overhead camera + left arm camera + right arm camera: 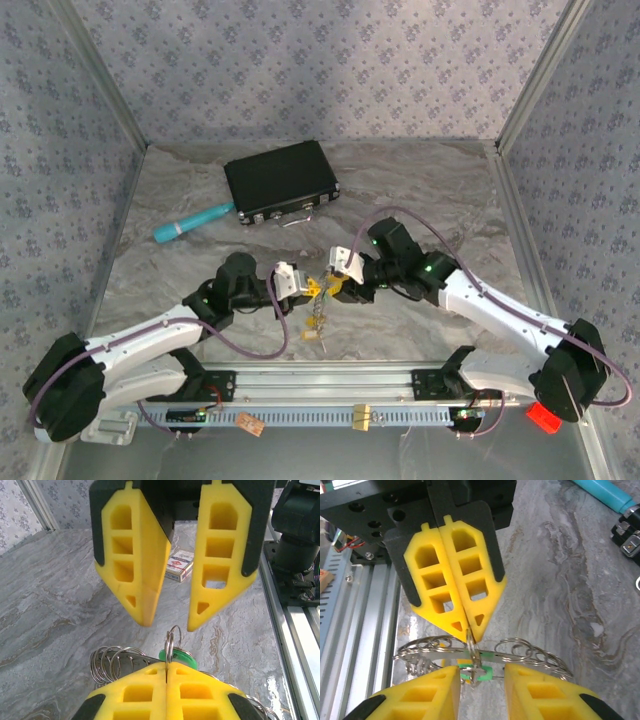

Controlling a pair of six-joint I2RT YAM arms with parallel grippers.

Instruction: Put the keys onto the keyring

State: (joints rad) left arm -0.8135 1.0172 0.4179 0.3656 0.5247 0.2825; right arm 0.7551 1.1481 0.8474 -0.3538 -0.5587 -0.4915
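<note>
Since the left gripper point(469, 630) is pinching its fingers fully together on a thin wire loop of the keyring point(442, 655), the whole silver bunch is hanging in mid-air. That's at the centre of the top view, between the two arms. The green key point(482, 671) is dangling right under the pinch, and I can't tell if it's threaded on or not.

The right gripper point(170, 626) is sitting just across from it with its fingers a modest gap apart, gripping nothing (the key is sitting in that gap, untouched as far as I can see). So I'm reading this as the threading step. The right side is going to need to close on the key or its loop and work it round the wire, with the left acting as anchor. Fiddly, because the neighbouring loops are crowding that spot.

In the upper left of the top view, the teal tube point(190, 223) and then the black case point(280, 182) are lying well apart from all this, not blocking anything.
</note>
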